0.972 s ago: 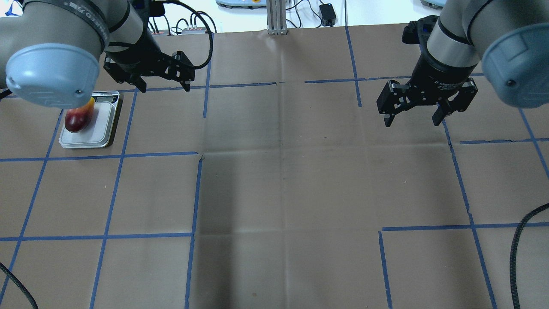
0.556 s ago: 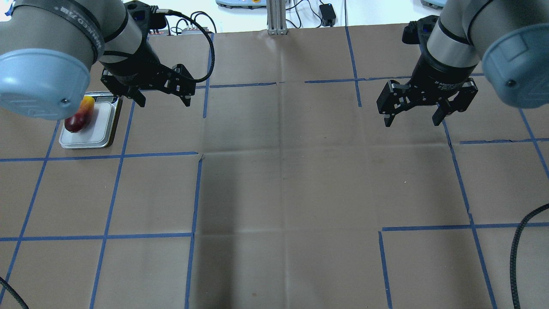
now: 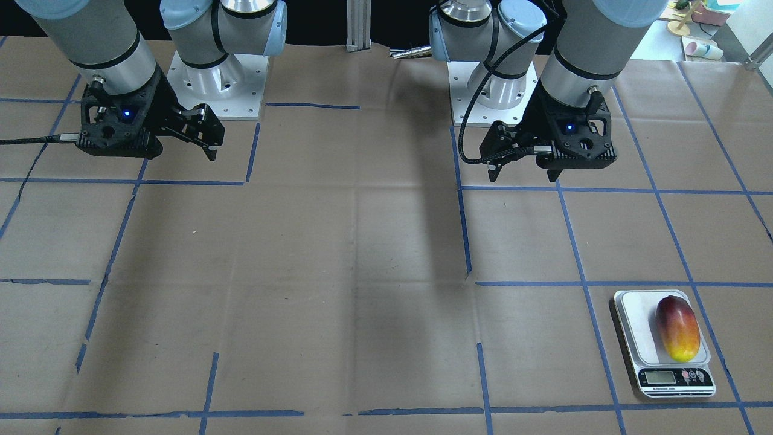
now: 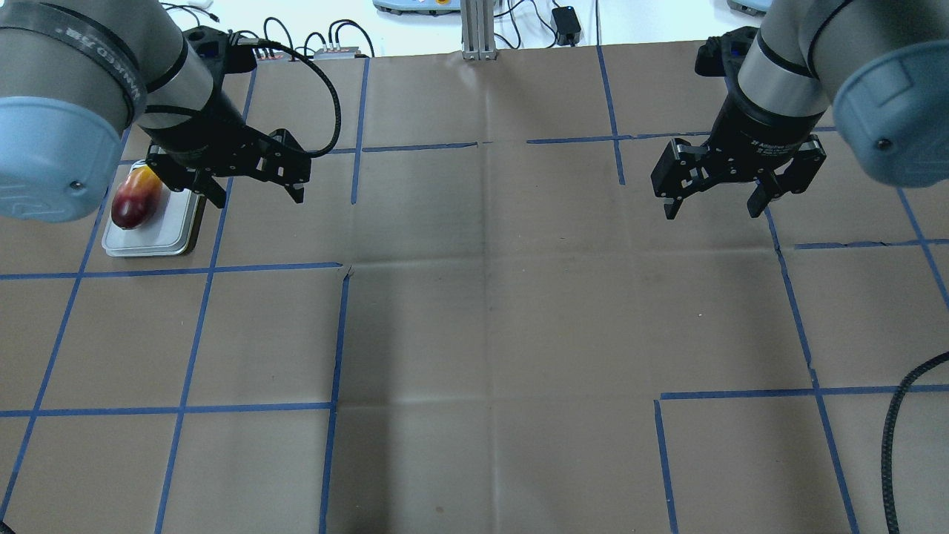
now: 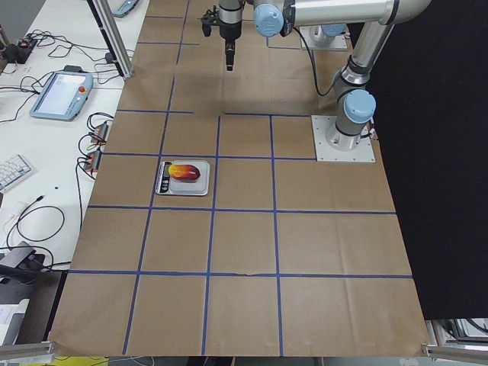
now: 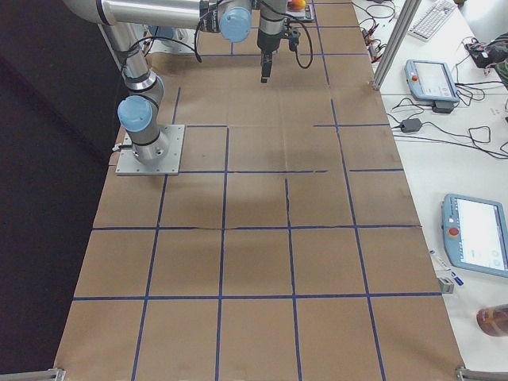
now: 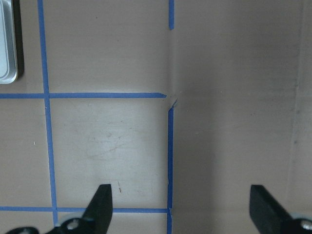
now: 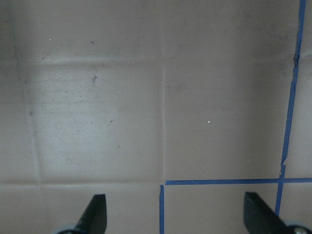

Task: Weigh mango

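The mango (image 3: 677, 328), dark red fading to yellow, lies on a small white kitchen scale (image 3: 628, 314) at the table's far left; it also shows in the overhead view (image 4: 133, 202) on the scale (image 4: 159, 241). My left gripper (image 4: 259, 194) is open and empty. It hangs above the table just to the right of the scale, clear of the mango. In the left wrist view it (image 7: 180, 200) shows bare paper between its fingers, with the scale's edge (image 7: 7, 48) at the far left. My right gripper (image 4: 712, 208) is open and empty over the right half of the table.
Brown paper with a grid of blue tape lines (image 4: 337, 334) covers the table. Cables and a power brick (image 4: 566, 22) lie beyond the far edge. The left arm's cable (image 4: 326, 89) loops above the table near the scale.
My left gripper has moved left and toward the robot, still open and empty, and now covers the scale's display in the overhead view. The mango, scale and right arm have not moved.
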